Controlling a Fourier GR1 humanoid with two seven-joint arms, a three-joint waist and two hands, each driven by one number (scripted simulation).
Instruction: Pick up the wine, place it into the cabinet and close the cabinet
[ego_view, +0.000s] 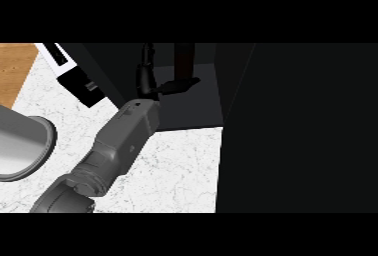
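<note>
The wine bottle (184, 59) is a dark, brownish upright shape inside the dark cabinet (188, 112), on its shelf near the back. My left hand (153, 84) reaches into the cabinet on a grey forearm that comes in from the lower left. Its fingers (148, 62) point straight up the view, left of the bottle and apart from it. The thumb (181, 84) sticks out to the right, just under the bottle's foot. The hand is open and not curled round the bottle. My right hand does not show.
A broad black panel (295, 130), part of the cabinet or its door, fills the right side. A round metal basin (26, 145) lies at the left on the white marble counter (177, 170). A wooden surface (15, 65) shows at the far upper left.
</note>
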